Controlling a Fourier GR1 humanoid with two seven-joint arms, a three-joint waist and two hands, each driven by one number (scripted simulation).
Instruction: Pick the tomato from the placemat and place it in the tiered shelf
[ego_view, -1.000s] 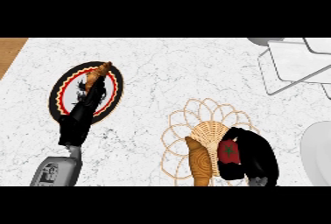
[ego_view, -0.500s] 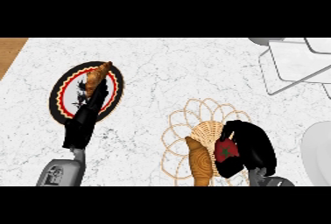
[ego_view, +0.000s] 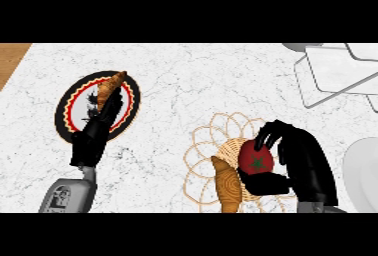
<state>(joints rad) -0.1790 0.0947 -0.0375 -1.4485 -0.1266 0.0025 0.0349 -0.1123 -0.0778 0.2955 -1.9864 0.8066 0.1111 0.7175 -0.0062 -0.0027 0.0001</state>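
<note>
Red is the colour to watch: the tomato (ego_view: 255, 159), green star of a stem facing up, sits right in the grasp of the right hand (ego_view: 306, 160). Black fingers arch over its top from the far side, the thumb comes in underneath on the near side, so that hand is wrapped round the fruit. It all happens over the woven centre of the wicker placemat (ego_view: 210, 137), with its looped border fanning out to the left. From this steep angle I cannot tell whether the tomato is resting on the mat or just clear of it.

Just beside the tomato, on the left, a long golden pastry (ego_view: 227, 187) lies on the same mat.

Across the white marble bench (ego_view: 207, 75), the left hand (ego_view: 94, 135) lies over a dark plate (ego_view: 66, 107) with a red and yellow ring, fingers fairly straight, holding nothing, pointing up toward a croissant (ego_view: 111, 87) at the plate's far rim.

Up in the far right corner stands the tiered shelf (ego_view: 332, 70), white frame, well apart from the tomato. A white plate (ego_view: 363, 170) peeks in at the right edge, and a wooden strip (ego_view: 11, 60) shows at the far left.
</note>
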